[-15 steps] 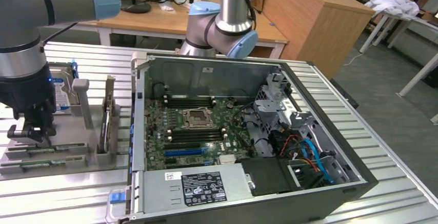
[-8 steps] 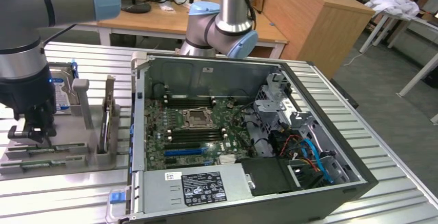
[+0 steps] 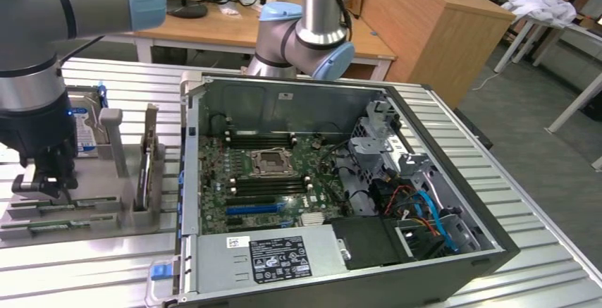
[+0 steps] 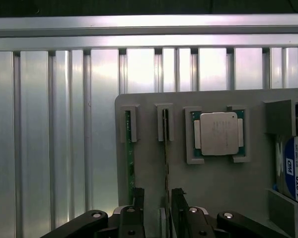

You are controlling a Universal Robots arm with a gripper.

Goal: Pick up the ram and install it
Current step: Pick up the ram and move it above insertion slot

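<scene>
**Table top and its load**

Found silver, of parallel aluminium slats. Found open computer case lying on it toward the exterior view's right. Found grey holder plate flat on the slats just beside the case, toward the exterior view's left.

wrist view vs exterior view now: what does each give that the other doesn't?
Wrist view: the silver processor chip in its pocket; a ram stick lined up between the fingers of the open gripper. Exterior view: the open computer case, its motherboard and empty processor socket. Both: the gray tray, the hard drive, the gripper low over the tray.
</scene>
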